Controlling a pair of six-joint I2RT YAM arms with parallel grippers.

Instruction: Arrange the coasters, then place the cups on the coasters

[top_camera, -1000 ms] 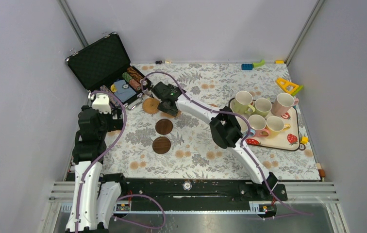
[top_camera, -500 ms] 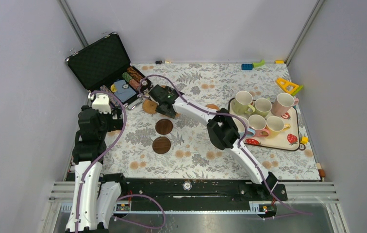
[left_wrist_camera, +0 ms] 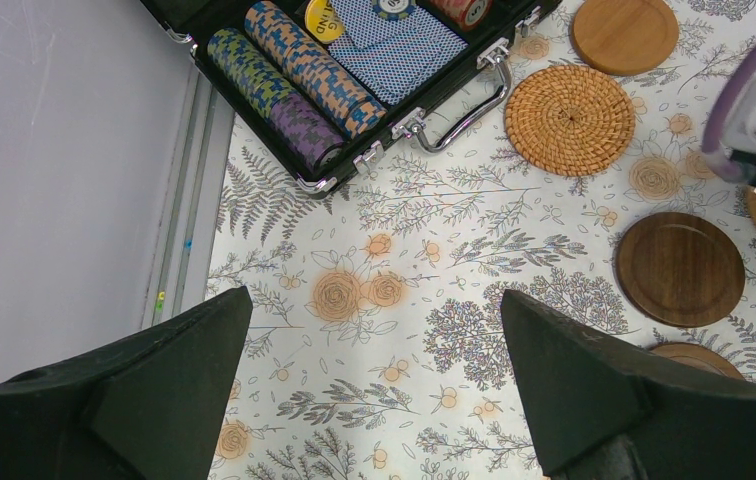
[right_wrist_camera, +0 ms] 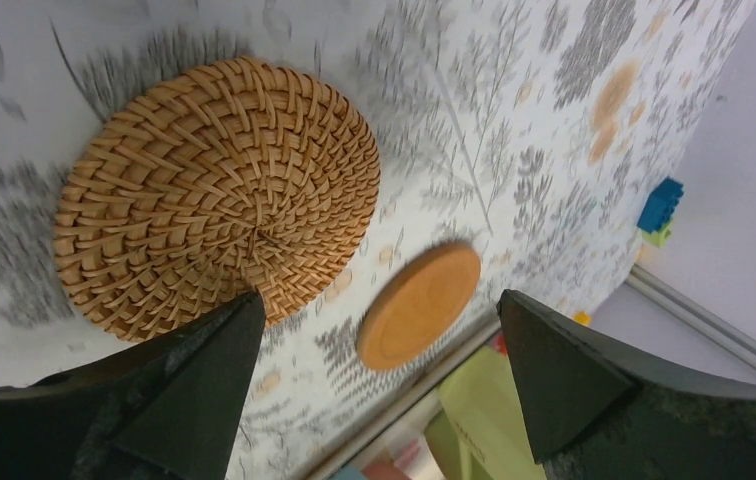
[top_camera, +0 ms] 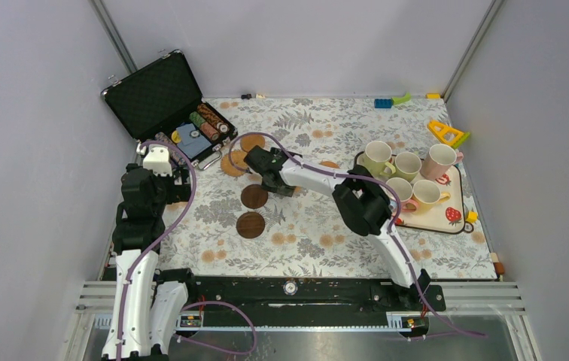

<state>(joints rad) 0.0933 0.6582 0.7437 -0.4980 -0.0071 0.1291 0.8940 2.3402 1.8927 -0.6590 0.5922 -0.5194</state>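
Observation:
Two dark brown coasters (top_camera: 254, 196) (top_camera: 250, 225) lie left of centre. A woven coaster (top_camera: 232, 163) and a smooth tan coaster (top_camera: 252, 142) lie by the case. My right gripper (top_camera: 278, 179) hovers just right of them, open and empty (right_wrist_camera: 378, 295), over another woven coaster (right_wrist_camera: 219, 195), with a further smooth tan coaster (right_wrist_camera: 419, 305) beyond. The cups stand on the tray (top_camera: 447, 216): pale green (top_camera: 377, 158), green (top_camera: 407, 164), pink (top_camera: 439, 159), light pink (top_camera: 400, 192), yellow (top_camera: 427, 194). My left gripper (left_wrist_camera: 374, 292) hangs open above bare cloth at the left.
An open black case (top_camera: 162, 98) of poker chips (left_wrist_camera: 294, 75) stands at the back left. Toy bricks (top_camera: 384, 103) and a yellow toy (top_camera: 447, 133) lie at the back right. Grey walls close in on both sides.
My right gripper has drawn back from the case toward the near right, uncovering the smooth tan coaster by the case. It stays open. The left arm has not moved.

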